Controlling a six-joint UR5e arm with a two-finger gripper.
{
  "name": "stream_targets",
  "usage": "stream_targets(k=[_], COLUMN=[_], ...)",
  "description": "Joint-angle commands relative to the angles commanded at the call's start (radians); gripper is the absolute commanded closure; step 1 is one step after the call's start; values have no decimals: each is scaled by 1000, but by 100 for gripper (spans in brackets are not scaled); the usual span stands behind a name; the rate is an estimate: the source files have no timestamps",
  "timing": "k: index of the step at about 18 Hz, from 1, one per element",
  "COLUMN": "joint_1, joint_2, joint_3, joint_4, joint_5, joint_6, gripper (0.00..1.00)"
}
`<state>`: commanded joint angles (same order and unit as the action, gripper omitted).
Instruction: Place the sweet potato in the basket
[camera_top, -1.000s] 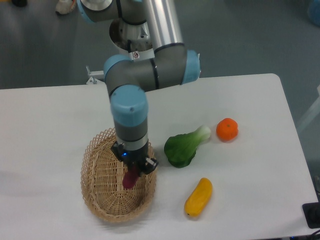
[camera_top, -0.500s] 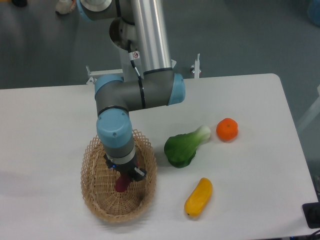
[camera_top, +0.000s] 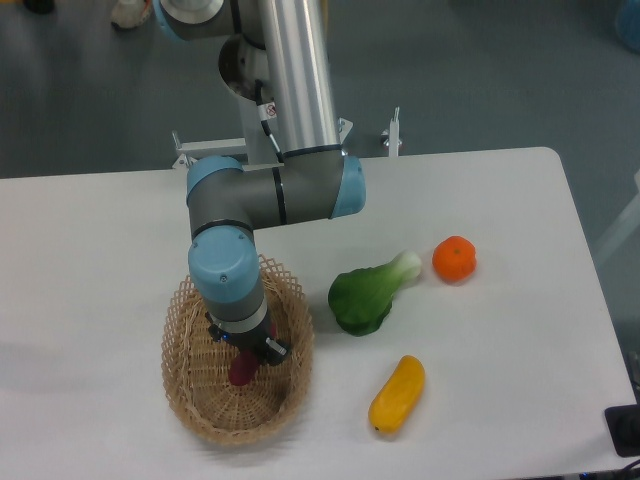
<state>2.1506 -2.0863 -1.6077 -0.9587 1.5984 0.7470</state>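
The reddish-purple sweet potato (camera_top: 241, 370) hangs low inside the tan wicker basket (camera_top: 190, 395), at or just above its floor; I cannot tell whether it touches. My gripper (camera_top: 245, 359) points straight down into the basket and is shut on the sweet potato's upper end. The wrist hides most of the fingers and the top of the tuber, so only its lower part shows.
A green leafy vegetable (camera_top: 368, 294) lies just right of the basket. An orange fruit (camera_top: 454, 259) sits further right. A yellow oblong vegetable (camera_top: 397, 395) lies toward the front, right of the basket. The arm's elbow (camera_top: 270, 190) hangs over the basket's far side.
The arm has carried the sweet potato slightly leftward over the basket's middle and lowered it. Over the last half second it barely moved.
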Motion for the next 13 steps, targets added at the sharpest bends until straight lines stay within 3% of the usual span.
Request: stream_targets(k=[4, 9, 13], joint_1=[15, 126, 196], joint_2=[29, 90, 133], joint_3=[31, 123, 118], joint_4=[-2, -11, -24], joint_5=[-2, -11, -12], joint_6=[9, 26, 126], gripper=[0, 0, 0])
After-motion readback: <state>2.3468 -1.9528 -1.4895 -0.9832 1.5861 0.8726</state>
